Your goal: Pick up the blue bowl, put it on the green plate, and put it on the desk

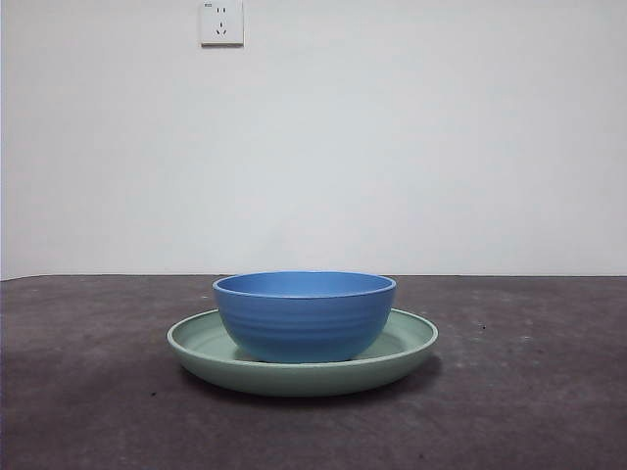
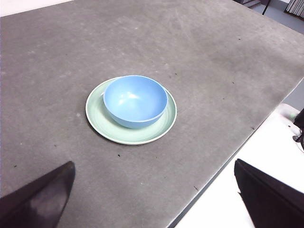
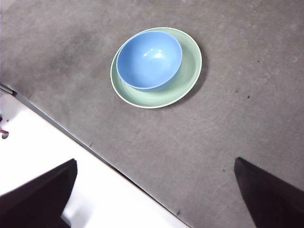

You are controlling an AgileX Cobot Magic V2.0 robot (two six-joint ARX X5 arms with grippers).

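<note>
The blue bowl (image 1: 305, 315) stands upright inside the green plate (image 1: 196, 343), which rests on the dark grey desk (image 1: 529, 392). The bowl sits a little off the plate's centre. In the left wrist view the bowl (image 2: 135, 100) and plate (image 2: 97, 118) lie well ahead of my left gripper (image 2: 154, 199), whose jaws are wide apart and empty. In the right wrist view the bowl (image 3: 149, 59) and plate (image 3: 190, 71) lie far from my right gripper (image 3: 154, 199), also open and empty. Neither gripper shows in the front view.
A white wall with a power socket (image 1: 221, 22) stands behind the desk. The desk's edge (image 2: 223, 166) and a white surface beyond it (image 3: 42, 152) show in both wrist views.
</note>
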